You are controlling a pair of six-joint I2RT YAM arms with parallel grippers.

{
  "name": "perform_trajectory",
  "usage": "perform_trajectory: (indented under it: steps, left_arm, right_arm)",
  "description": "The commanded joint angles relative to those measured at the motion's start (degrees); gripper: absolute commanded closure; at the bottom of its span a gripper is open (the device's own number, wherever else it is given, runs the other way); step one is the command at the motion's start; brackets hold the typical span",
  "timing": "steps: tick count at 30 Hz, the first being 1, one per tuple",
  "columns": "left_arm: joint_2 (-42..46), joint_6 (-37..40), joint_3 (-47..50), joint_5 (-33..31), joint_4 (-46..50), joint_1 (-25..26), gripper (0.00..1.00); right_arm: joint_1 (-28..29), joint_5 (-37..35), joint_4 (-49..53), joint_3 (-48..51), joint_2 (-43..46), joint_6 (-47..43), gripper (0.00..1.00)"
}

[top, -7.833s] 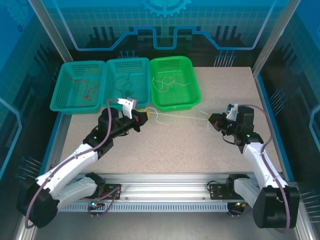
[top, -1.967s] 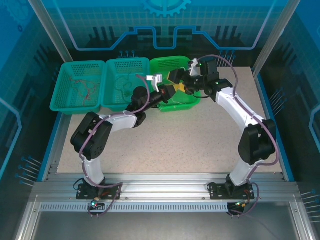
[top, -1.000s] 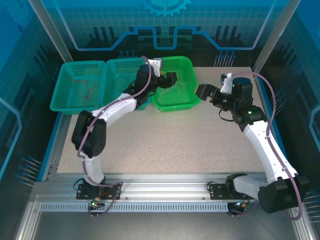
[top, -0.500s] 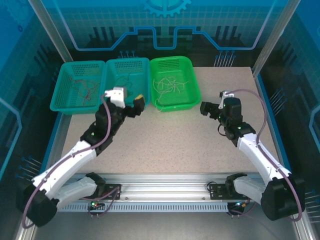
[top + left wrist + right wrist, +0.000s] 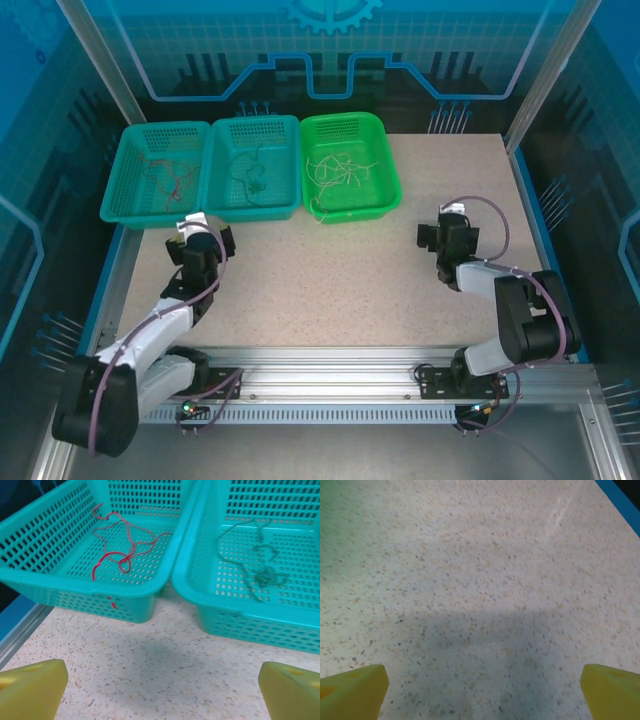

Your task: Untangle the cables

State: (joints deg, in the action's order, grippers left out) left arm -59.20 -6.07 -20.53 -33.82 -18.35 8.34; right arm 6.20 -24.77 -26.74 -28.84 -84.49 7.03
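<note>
In baskets (image 5: 253,212), the cables (image 5: 266,574), apart from left claw (image 5: 160,690) and right claw (image 5: 480,690), both wide-open, empty.

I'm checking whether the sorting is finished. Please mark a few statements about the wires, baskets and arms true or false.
1. The red wires lie in the left teal basket. True.
2. The dark green wires share that basket. False: they lie in the middle teal basket.
3. The pale wires lie in the green basket. True.
4. The right arm holds a wire in its jaws. False: its jaws stand open and empty over the table.
</note>
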Motion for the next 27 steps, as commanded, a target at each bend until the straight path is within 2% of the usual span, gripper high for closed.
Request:
perform_trajectory:
  steps: [1,2,4,5,6,9,11,12,13,14,27]
  left_arm:
    - [-4.92,-0.87,3.54,11.42,-15.06,-3.69,0.01]
    - [-7.21,-1.2,4.35,14.45,-19.76,-4.99,0.01]
    - [-12.49,-0.65,4.64,16.32,-26.75,-6.61,0.01]
    - [-15.29,0.58,4.01,16.67,-28.93,-7.11,0.01]
    - [-17.75,1.4,3.77,17.03,-31.88,-7.64,0.01]
    - [-24.97,1.65,2.06,22.83,-35.33,-9.28,0.01]
    - [-30.88,3.97,1.73,25.07,-42.93,-8.91,0.01]
    - [-28.41,2.95,0.05,24.74,-35.0,-8.79,0.01]
    - [-28.19,3.09,-0.99,23.86,-32.18,-8.51,0.01]
    - [-29.77,3.95,0.13,23.2,-37.37,-8.19,0.01]
    - [-29.56,5.0,-0.91,24.87,-35.22,-7.72,0.01]
  right_arm:
    - [-0.77,11.66,-15.94,4.46,-0.33,-5.73,0.0]
    - [-0.77,12.56,-23.55,6.44,-2.91,-6.74,0.0]
    - [-1.24,11.55,-16.74,4.81,-1.21,-4.95,0.0]
    - [-1.32,11.68,-19.32,5.19,-1.87,-5.28,0.0]
    - [-1.32,11.66,-17.45,4.88,-1.37,-4.99,0.0]
    - [-0.73,10.27,-18.63,5.19,-1.64,-5.26,0.0]
    - [-0.79,10.43,-18.44,5.1,-1.64,-5.18,0.0]
    - [-0.78,10.43,-18.35,5.1,-1.57,-5.2,0.0]
    - [-0.76,10.42,-18.43,5.13,-1.62,-5.25,0.0]
    - [-0.79,10.37,-18.43,5.11,-1.62,-5.25,0.0]
    - [-0.77,10.51,-18.44,5.19,-1.57,-5.24,0.0]
